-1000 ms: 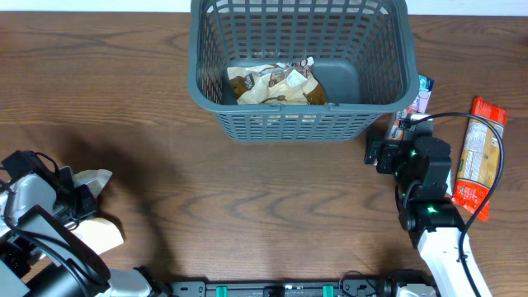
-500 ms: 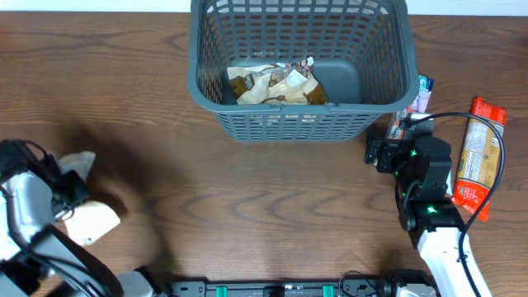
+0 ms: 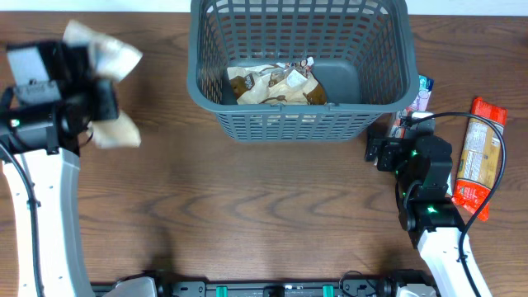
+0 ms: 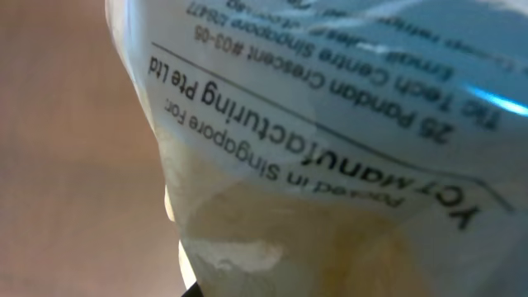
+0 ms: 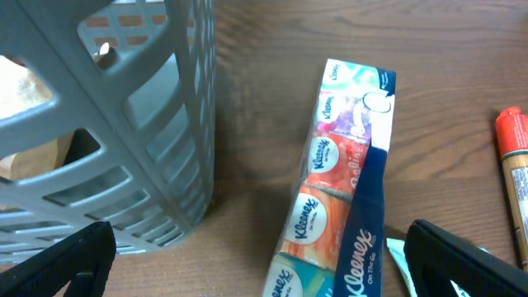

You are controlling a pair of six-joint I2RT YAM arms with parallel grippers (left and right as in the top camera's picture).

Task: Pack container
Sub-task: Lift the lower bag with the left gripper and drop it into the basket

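Since the earlier frame the left gripper [image 3: 97, 97] has swung from near left to far left, pinching mid-body a pale crinkled film packet [image 3: 111, 56], judged light, soft, slippery, left of the large dark grey lattice plastic basket [image 3: 247, 124] standing far centre; the right gripper [image 5: 256, 247] stands spread.

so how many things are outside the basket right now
4: a pale snack bag held in the left hand, a tissue pack just right of the basket, a white and teal packet next to the tissue pack, a red packet at far right. The arms may hide others.
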